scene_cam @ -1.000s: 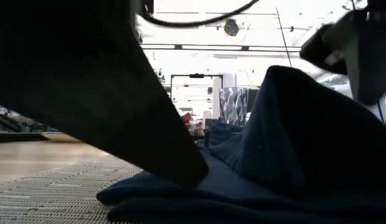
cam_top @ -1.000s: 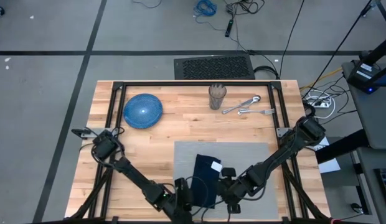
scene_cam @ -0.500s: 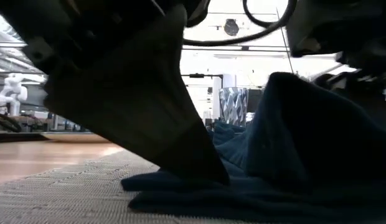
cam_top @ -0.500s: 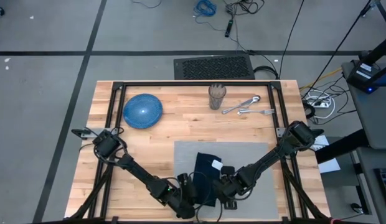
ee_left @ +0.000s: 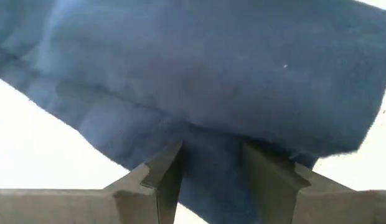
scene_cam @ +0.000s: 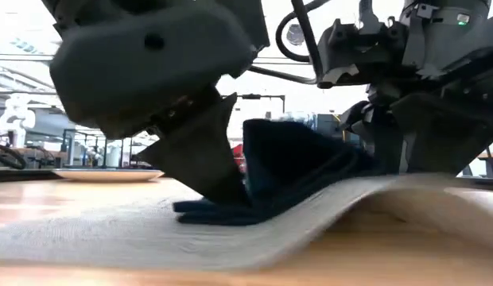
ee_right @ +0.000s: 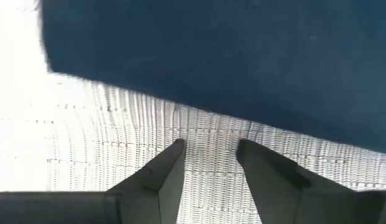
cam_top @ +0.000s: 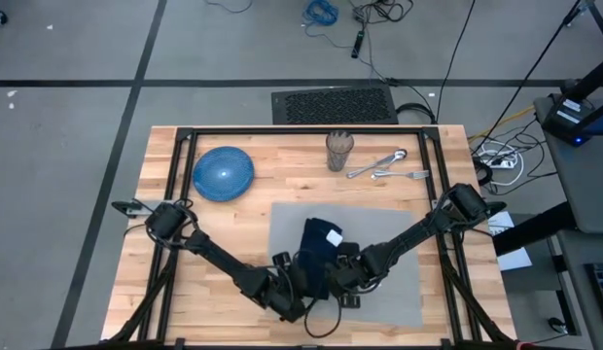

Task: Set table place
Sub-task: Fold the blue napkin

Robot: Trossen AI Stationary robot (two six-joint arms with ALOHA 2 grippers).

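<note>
Seeing the mat (cam_top: 389,253) lying on the near half of the table (cam_top: 282,194), right of centre, with a navy napkin (cam_top: 319,238) bunched on its left part. Seeing, at table level, the mat's near edge humping up off the wood on the right and lying flatter on the left.

Reaching in from the left side with the left gripper (cam_top: 300,284), down at the napkin's left edge. Keeping its fingers (ee_left: 162,180) parted by a narrow gap, with blue cloth filling that gap and the tips pressing into the folds; not clamping anything that can be made out.

Reaching in from the right side with the right gripper (cam_top: 342,274), just beside the left one, at the napkin's right edge. Holding its fingers (ee_right: 165,174) apart too, over the bare grey weave, with mat showing between them and the napkin just beyond the tips; gripping nothing.

Leaving a blue plate (cam_top: 224,173) at the far left of the table, a glass (cam_top: 339,151) at the far middle, and cutlery (cam_top: 384,165) just right of the glass, all well apart from the mat.
</note>
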